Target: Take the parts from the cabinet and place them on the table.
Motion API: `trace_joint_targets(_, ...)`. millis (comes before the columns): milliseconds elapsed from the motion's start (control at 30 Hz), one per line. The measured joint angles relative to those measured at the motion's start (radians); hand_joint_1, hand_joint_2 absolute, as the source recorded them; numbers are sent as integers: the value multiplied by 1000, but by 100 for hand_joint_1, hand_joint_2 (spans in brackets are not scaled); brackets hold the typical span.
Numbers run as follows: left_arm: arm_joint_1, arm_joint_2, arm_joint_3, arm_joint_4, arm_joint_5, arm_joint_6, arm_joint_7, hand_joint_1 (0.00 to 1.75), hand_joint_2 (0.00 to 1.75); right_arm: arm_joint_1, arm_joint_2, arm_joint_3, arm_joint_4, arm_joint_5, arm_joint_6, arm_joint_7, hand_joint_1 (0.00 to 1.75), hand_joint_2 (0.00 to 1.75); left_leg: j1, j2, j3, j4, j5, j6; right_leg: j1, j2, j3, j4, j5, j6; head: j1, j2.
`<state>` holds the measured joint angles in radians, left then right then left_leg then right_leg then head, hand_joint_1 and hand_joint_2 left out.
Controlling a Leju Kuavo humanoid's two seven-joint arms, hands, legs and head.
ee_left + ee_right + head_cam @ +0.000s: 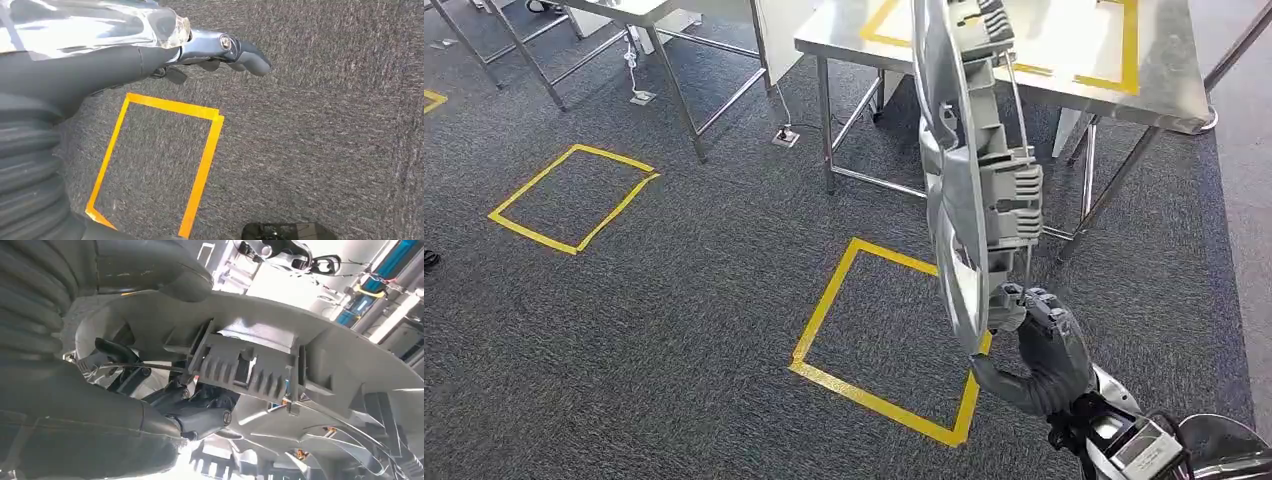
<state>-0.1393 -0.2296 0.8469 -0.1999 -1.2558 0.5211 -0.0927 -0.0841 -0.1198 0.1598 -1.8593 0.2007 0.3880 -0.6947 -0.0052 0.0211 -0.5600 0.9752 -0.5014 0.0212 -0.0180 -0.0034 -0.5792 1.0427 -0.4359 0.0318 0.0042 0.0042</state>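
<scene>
A large silver-grey plastic part (969,190), a wheel cover by its look, is being held edge-on and upright in the right half of the head view, reaching from the top edge of the frame down to the lower right. Its lower rim is being gripped by the right hand (1044,345), whose dark fingers are being kept closed around the edge. In the right wrist view the ribbed grey back of the same part (260,365) is being shown close up, with the right hand (195,415) wrapped on it from the left of the frame.

Behind the part, at the top centre and right of the head view, a metal table (1164,90) marked with yellow tape is being seen. On the grey carpet (704,290) below, a yellow taped square (819,325) is lying at lower centre, and another taped square (574,195) at the left. More table legs (674,95) are being shown at the upper left.

In the left wrist view the left hand (225,52) is being held above the carpet with its fingers extended and nothing in it, over a yellow taped outline (200,165).
</scene>
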Motion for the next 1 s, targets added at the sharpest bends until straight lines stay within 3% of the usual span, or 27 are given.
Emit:
trace_joint_targets(33,0,-2,0,1,1,0,0,0,175,7,0,-1,-3,2,0,-1,169,175,4,-1,17,-11,-2,8,-3,0,-7,7,26,11,-3,0)
trace_joint_targets(67,1,-5,0,0,1,0,0,0,175,10,-2,-1,-5,4,-1,0,169,175,13,-1,39,-31,3,14,-4,1,-19,21,14,12,-4,0)
trace_joint_targets(100,1,-3,0,0,2,0,0,0,175,8,-2,-1,-6,5,-1,0,169,175,15,-1,51,-34,3,15,-2,4,-23,40,-5,13,6,0)
trace_joint_targets(200,0,-6,0,0,2,0,0,0,175,13,-2,0,-11,3,-1,-3,169,175,21,5,54,-31,6,12,-12,4,-125,224,-109,23,9,0)
trace_joint_targets(233,1,-6,0,1,3,0,0,0,175,16,-2,-1,-11,4,-1,-2,169,175,24,5,56,-30,7,6,-17,4,-147,261,-119,34,9,0)
trace_joint_targets(267,3,-6,0,1,4,0,0,0,175,20,-2,-3,-11,4,-2,-1,169,175,31,5,58,-29,4,-1,-23,4,-149,252,-105,38,8,0)
trace_joint_targets(300,4,-6,1,1,6,0,1,0,175,24,-2,-4,-11,4,-3,-1,169,175,39,4,67,-28,0,-13,-31,3,-129,202,-72,46,9,0)
trace_joint_targets(333,5,-6,1,1,7,0,1,0,175,28,-2,-3,-11,4,-3,0,169,175,50,2,72,-22,-7,-26,-43,1,-90,111,-15,54,8,0)
trace_joint_targets(367,5,-6,1,1,7,0,1,0,175,30,-2,-3,-11,4,-3,0,169,175,58,2,74,-9,-19,-44,-58,-4,-55,18,35,70,10,0)
trace_joint_targets(400,4,8,1,0,8,0,3,0,175,33,-1,-3,-5,5,-4,0,169,175,53,-1,64,-3,-26,-58,-52,1,-66,32,10,94,19,0)
trace_joint_targets(433,4,-2,0,3,8,0,3,0,175,30,-1,-2,-5,3,-4,-2,169,175,53,3,49,24,-33,-69,-47,-6,-74,7,-30,66,30,0)
trace_joint_targets(467,2,5,0,-2,8,2,5,0,175,41,0,-2,-5,4,-6,-2,169,175,49,0,38,29,-44,-74,-51,4,-78,34,-15,31,12,0)
trace_joint_targets(567,3,2,1,0,10,2,6,0,175,45,-2,-8,-8,4,-11,1,169,175,58,3,24,55,-42,-86,-43,17,-80,55,-35,5,-7,0)
trace_joint_targets(600,0,2,1,0,10,2,6,0,175,44,-2,-9,-8,4,-11,1,169,175,58,-1,-4,102,-42,-83,-41,14,-74,54,-39,-1,-8,0)
trace_joint_targets(633,-2,1,0,0,10,3,6,0,175,42,-1,-10,-8,3,-11,1,169,175,53,-5,-46,165,-61,-80,-38,15,-68,52,-43,-7,-10,0)
trace_joint_targets(700,-3,1,0,0,10,3,5,0,175,40,0,-9,-8,2,-11,-1,169,175,41,-11,-152,322,-128,-77,-27,17,-60,52,-52,-18,-15,0)
trace_joint_targets(733,-1,3,0,0,11,3,5,0,175,40,0,-9,-8,1,-11,-2,169,175,36,-11,-191,370,-141,-70,-20,20,-55,52,-56,-23,-16,0)
trace_joint_targets(767,1,3,1,0,13,3,5,0,175,40,0,-9,-8,0,-11,-1,169,175,28,-13,-211,374,-129,-59,-14,23,-50,52,-59,-26,-15,0)
trace_joint_targets(800,3,3,1,0,14,3,5,0,175,41,0,-10,-8,0,-11,-1,169,175,20,-16,-208,338,-95,-44,-8,26,-45,51,-63,-28,-16,0)
trace_joint_targets(833,3,2,1,1,14,3,5,0,175,40,0,-10,-8,0,-11,0,169,175,8,-19,-186,270,-48,-25,-2,28,-42,50,-64,-31,-15,0)
trace_joint_targets(867,3,2,1,1,14,3,5,0,175,40,0,-10,-8,0,-11,0,169,175,-8,-22,-148,172,6,0,5,31,-39,49,-67,-32,-15,0)
trace_joint_targets(900,2,3,1,0,14,3,5,0,175,40,0,-10,-8,-1,-11,0,169,175,-27,-25,-114,96,42,29,1,32,-37,49,-68,-33,-14,0)
trace_joint_targets(933,3,7,0,0,14,3,5,0,175,41,1,-10,-8,0,-11,0,169,175,-31,-35,-113,90,30,45,8,35,-33,45,-72,-28,-7,0)
trace_joint_targets(967,2,6,0,-2,14,5,5,0,175,41,1,-10,-8,-2,-11,-1,169,175,-38,-38,-104,77,23,41,0,37,-29,40,-74,-24,-15,0)
trace_joint_targets(1000,2,3,0,-1,14,5,5,0,175,39,1,-9,-8,-1,-11,0,169,175,-39,-37,-99,74,29,45,-2,37,-25,36,-75,-22,-14,0)
